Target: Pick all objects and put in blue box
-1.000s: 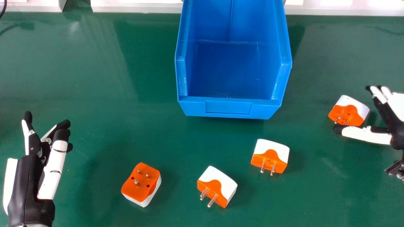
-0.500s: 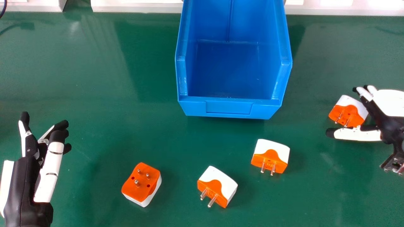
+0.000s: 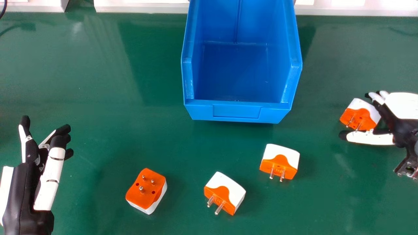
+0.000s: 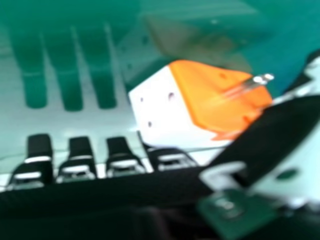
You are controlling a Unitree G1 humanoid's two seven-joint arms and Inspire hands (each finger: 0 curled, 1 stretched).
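1. The right hand (image 3: 397,125) is at the right side of the table (image 3: 114,98). Its fingers are open and rather straight, and its thumb (image 3: 369,138) is stretched out to the left.
2. The first plug (image 3: 359,119), orange and white, lies on the table beside this hand, to the right of the box (image 3: 236,111). It is between the fingers on the far side and the thumb on the near side. Its orange face with the metal pins is turned to the near side.
3. In the right hand view, the white part of this plug is close to the fingers of the right hand (image 4: 120,162), and the orange part is toward the thumb. The fingers are not closed around it. I cannot tell if they touch it.
4. The second plug (image 3: 280,160) lies near and to the right of the box, with two pins toward the near side.
5. The third plug (image 3: 225,193) is nearer and more to the left, a little turned, also with two pins.
6. The fourth plug (image 3: 147,189) is the farthest left of the four, and its three pins point up.
7. The blue box is at the far middle, with its lower front wall toward the near side. No plug is seen inside.
8. The left hand (image 3: 26,195) is at the near left, well apart from the plugs, with its fingers open and slightly bent.
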